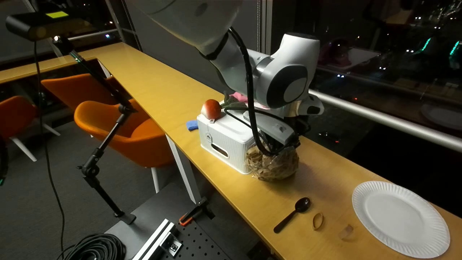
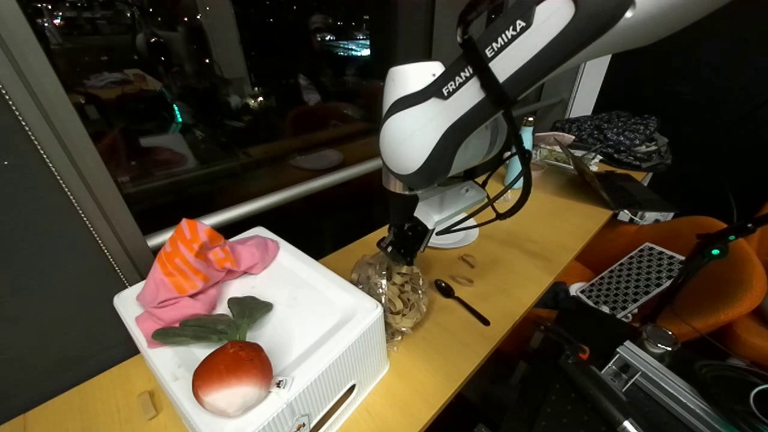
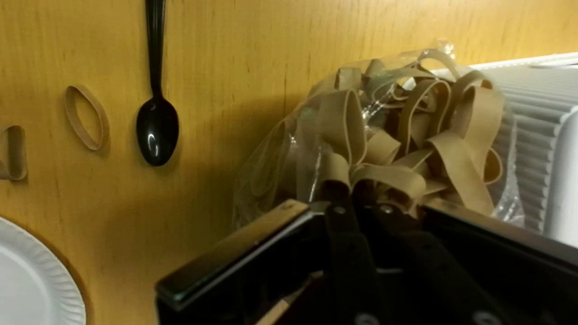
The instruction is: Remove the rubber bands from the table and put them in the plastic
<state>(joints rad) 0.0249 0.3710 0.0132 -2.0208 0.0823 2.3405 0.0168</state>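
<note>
In an exterior view, a tan strip [image 2: 147, 405], perhaps still to collect, lies between the white box [image 2: 315, 306] and the window-side edge of the surface [image 2: 444, 348]. Next, the plastic bag [image 2: 373, 275] already holds many rubber bands [image 2: 408, 298]; at its top the gripper [image 3: 362, 208] looks closed, any catch hidden. Rightward, midway between edges, two loose bands [image 2: 463, 284] are left.

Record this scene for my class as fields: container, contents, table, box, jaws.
Container: clear bag, beside the white box
Contents: tangled bands
On the table: two loose bands between spoon and plate
On the box: pink cloth, red-and-white toy
Jaws: at the bag's top; whether they hold anything, unclear
</note>
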